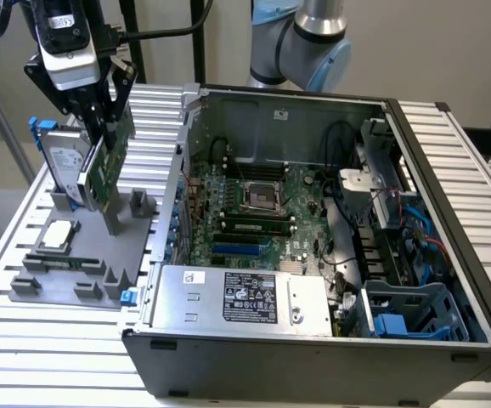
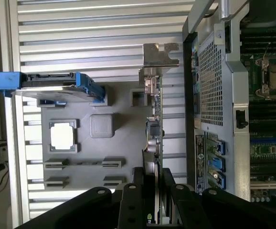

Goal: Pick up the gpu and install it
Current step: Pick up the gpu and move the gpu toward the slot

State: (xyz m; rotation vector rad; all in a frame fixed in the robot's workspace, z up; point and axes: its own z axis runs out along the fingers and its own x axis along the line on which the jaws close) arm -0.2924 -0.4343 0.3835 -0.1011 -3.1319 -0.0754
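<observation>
The gpu (image 1: pixel 108 161) is a thin flat card with a green circuit-board face and a narrow silver metal bracket at one end. It hangs tilted in the grip of the black two-fingered gripper (image 1: pixel 105 115), over the grey moulded plastic tray (image 1: pixel 135 246) at the exterior view's left. In the wrist view the gpu (image 2: pixel 153 119) is seen edge-on, with the gripper (image 2: pixel 153 188) clamped on it: one of the fingers (image 2: pixel 137 191) presses each flat face, and the bracket sits at the far end. The card's lower edge is close to an upright grey post of the tray; whether they touch cannot be told.

Just beside the card, on the exterior view's left, a silver hard drive in a blue frame (image 1: pixel 61 161) stands on edge in the tray. Nearer the camera a square silver processor chip (image 1: pixel 59 235) lies flat in its own recess.

To the exterior view's right of the tray lies the open dark-grey metal computer case (image 1: pixel 313 365), well apart from the card. Inside it are a green motherboard (image 1: pixel 296 191) and a silver boxed power supply (image 1: pixel 228 297). Tray and case both rest on a slatted aluminium table (image 1: pixel 449 153).
</observation>
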